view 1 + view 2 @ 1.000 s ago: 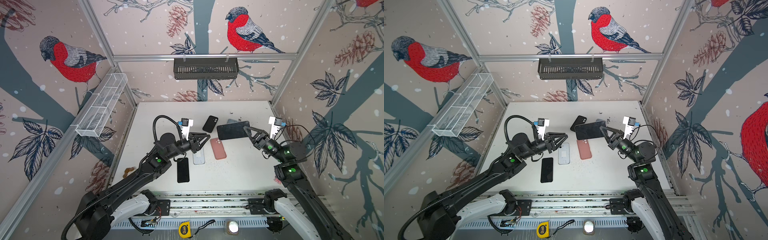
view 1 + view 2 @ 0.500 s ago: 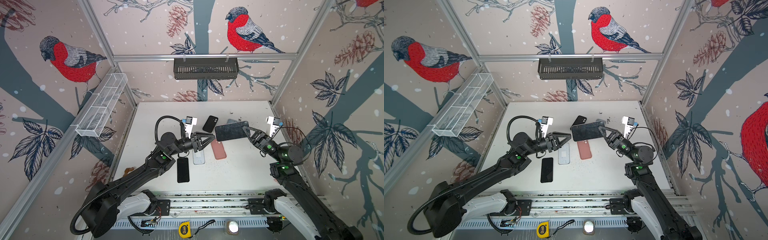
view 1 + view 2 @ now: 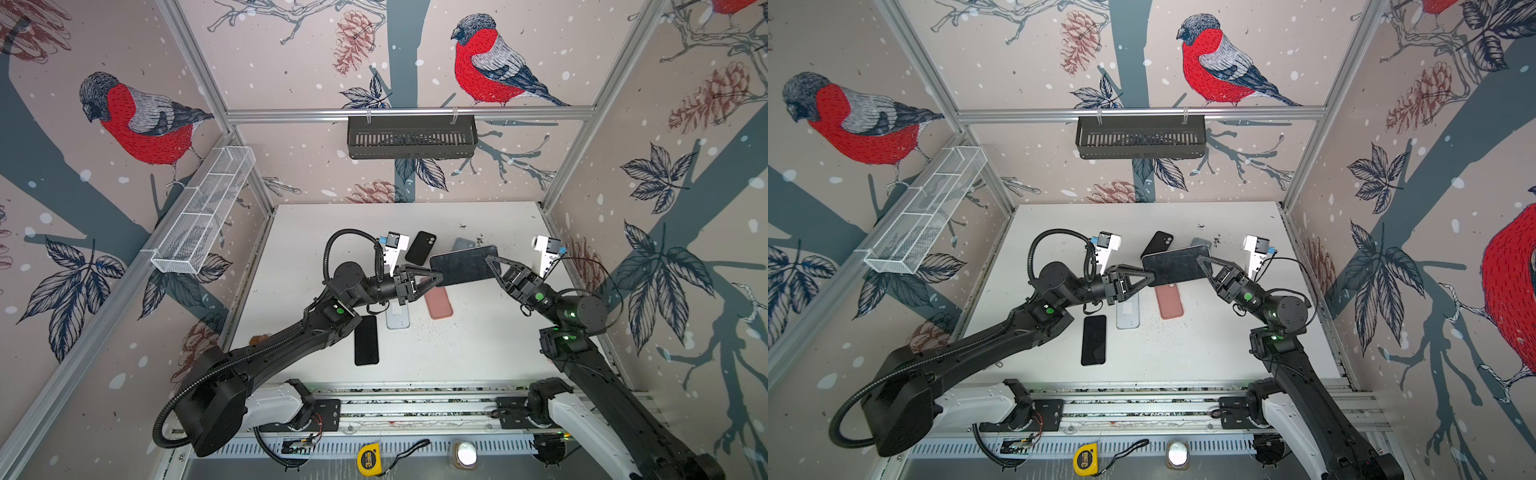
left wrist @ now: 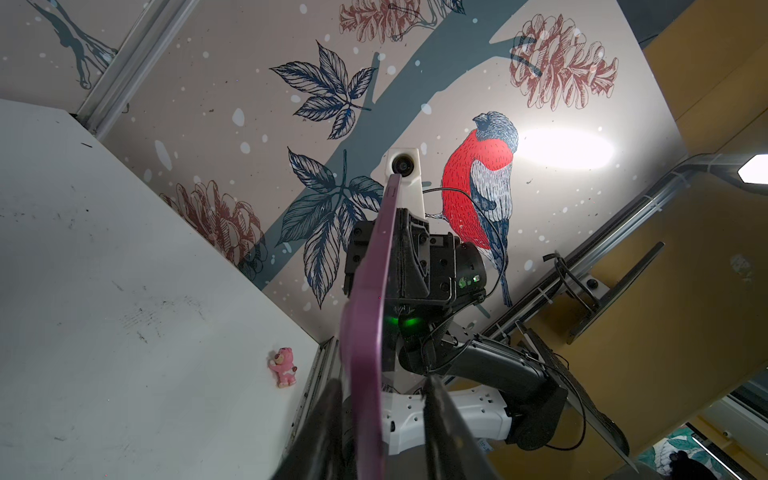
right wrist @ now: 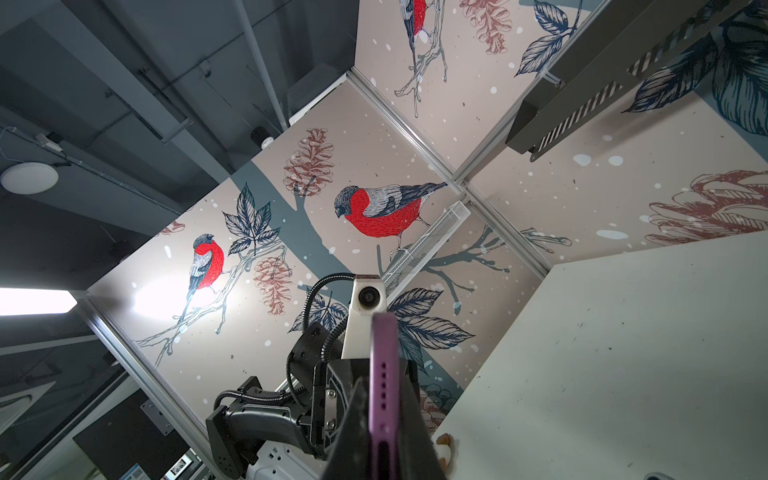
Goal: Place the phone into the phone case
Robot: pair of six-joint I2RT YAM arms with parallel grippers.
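Reaching in, left fingers [image 4: 324, 432] now straddle phone [image 3: 463, 264], apart; right fingers [image 5: 351, 432] clamp it.

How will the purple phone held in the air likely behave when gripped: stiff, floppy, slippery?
Probably stiff: the purple phone, clamped at one end by the right gripper, juts out straight without sagging. Possibly slippery: its rounded edge looks smooth in the wrist views.

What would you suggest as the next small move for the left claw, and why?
Probably close the left claw on the free end of the phone. The right claw clamps the phone in the air, and in the left wrist view the left fingers straddle its purple edge with a gap on one side, so that end looks ungripped.
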